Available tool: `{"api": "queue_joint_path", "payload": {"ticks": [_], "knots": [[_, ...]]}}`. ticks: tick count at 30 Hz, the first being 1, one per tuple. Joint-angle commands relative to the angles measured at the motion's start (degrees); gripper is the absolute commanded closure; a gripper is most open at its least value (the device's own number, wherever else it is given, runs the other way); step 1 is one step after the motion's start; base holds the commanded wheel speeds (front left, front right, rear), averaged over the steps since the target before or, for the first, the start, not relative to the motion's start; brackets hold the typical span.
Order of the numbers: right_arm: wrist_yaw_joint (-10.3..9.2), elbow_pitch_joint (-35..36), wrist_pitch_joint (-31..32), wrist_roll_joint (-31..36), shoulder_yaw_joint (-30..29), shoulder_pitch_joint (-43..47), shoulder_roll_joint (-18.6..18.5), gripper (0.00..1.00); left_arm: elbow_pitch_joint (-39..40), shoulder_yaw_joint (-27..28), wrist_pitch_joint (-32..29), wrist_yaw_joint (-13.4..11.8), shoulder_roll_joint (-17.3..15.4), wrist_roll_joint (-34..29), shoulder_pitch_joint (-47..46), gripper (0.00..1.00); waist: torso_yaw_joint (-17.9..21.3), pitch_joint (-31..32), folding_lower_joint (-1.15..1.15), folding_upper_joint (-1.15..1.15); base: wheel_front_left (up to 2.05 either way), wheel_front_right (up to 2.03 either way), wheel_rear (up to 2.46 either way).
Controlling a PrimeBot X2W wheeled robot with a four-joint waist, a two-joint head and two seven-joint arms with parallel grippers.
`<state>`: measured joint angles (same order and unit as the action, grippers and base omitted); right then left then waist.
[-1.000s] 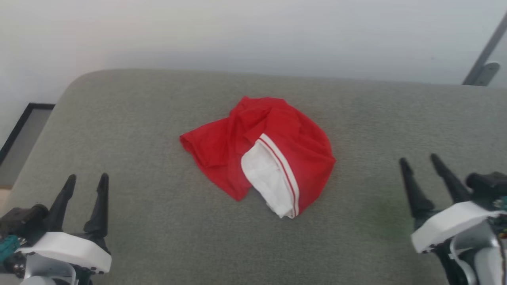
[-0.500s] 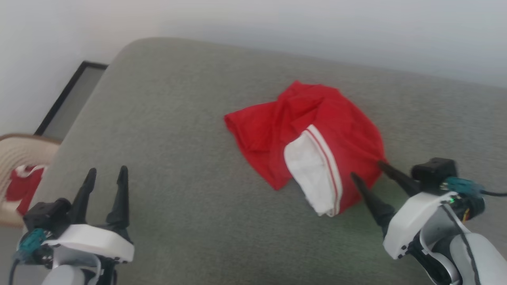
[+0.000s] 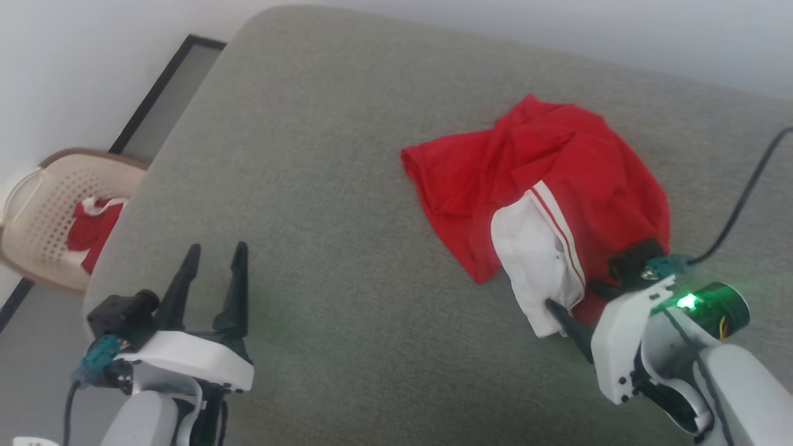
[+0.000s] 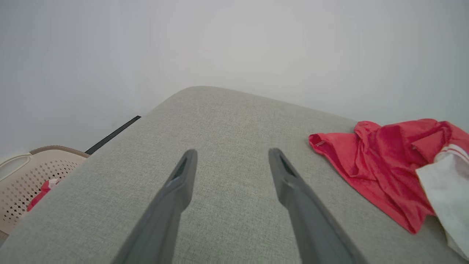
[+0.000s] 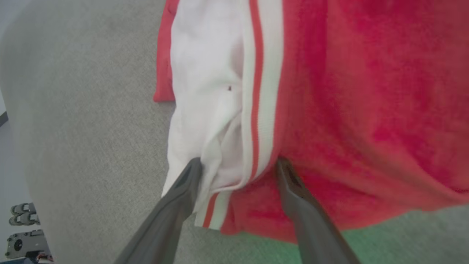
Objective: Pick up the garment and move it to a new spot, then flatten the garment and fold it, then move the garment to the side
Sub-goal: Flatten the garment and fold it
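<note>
Home rm: grey upholstered cushion point(image 3: 322, 186), laundry basket point(image 3: 52, 198), white wall point(image 3: 80, 56).

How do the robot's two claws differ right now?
The left claw is over bare grey cushion, well apart from the red jersey. The right claw straddles the jersey's white, striped edge. The left claw points nearly straight up the head view, while the right claw slants towards the jersey. Shared: both are open, and neither grips anything yet.
</note>
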<state>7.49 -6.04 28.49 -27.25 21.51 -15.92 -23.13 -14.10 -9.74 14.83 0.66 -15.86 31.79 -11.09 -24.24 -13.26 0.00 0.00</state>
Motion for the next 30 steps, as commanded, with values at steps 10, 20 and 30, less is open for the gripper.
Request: {"api": "queue_joint_path", "payload": {"ticks": [10, 20, 30], "knots": [[-0.01, -3.3, 0.3, 3.3, 2.4, -3.2, 0.0, 1.00, -2.0, 2.0, 0.4, 1.6, 1.9, -2.2, -2.0, 0.00, -0.6, -1.1, 0.00, 0.00, 0.00, 0.00, 0.00], [-0.01, 3.4, 1.1, 1.6, -5.4, -2.3, -4.3, 1.00, -0.7, 6.3, 0.4, 2.5, 0.8, -3.5, 0.4, 0.00, 5.2, 0.9, 0.00, 0.00, 0.00, 0.00, 0.00], [-0.02, 7.7, 5.7, -1.1, -14.5, 3.9, -12.6, 1.00, 0.5, 7.5, 0.4, 2.2, -0.4, -4.0, 1.3, 0.00, 10.2, 2.3, 0.00, 0.00, 0.00, 0.00, 0.00]]}}
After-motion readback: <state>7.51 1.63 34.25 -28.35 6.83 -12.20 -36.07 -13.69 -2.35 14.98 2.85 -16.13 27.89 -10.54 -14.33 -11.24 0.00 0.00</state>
